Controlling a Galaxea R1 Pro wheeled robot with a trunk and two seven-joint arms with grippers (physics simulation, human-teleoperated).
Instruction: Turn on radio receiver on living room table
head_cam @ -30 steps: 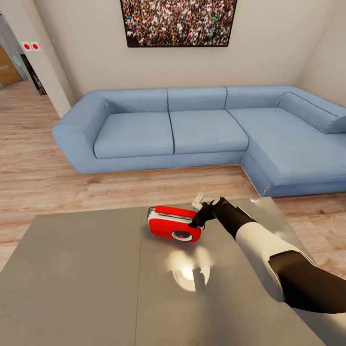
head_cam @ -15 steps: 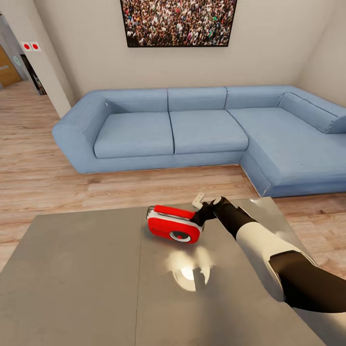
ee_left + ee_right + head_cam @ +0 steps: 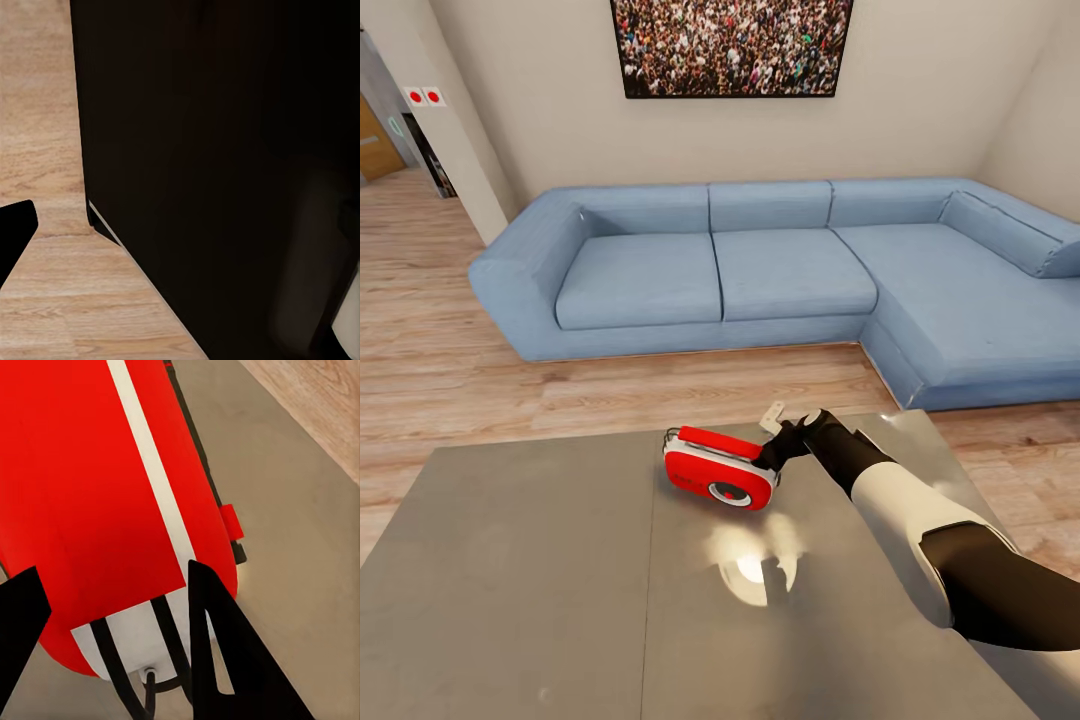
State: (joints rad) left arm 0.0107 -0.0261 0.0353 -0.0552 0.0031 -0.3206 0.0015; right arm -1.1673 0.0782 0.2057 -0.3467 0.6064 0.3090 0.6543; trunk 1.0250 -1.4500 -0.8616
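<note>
Small rounded red radio with white trim and round front dial (image 3: 720, 478) lies on the glossy grey bench (image 3: 560, 580), toward its far edge, before the blue L-shaped sofa (image 3: 780, 270). Right tool (image 3: 772, 458) at the radio's right end, fingers (image 3: 217, 652) spread, one fingertip against the casing. Left tool state: cannot tell.

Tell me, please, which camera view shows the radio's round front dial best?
The head view: the radio receiver lies tipped on the table, and its dial faces the camera. The right wrist view is too close, giving its red shell and white stripe between the right gripper fingers.
</note>
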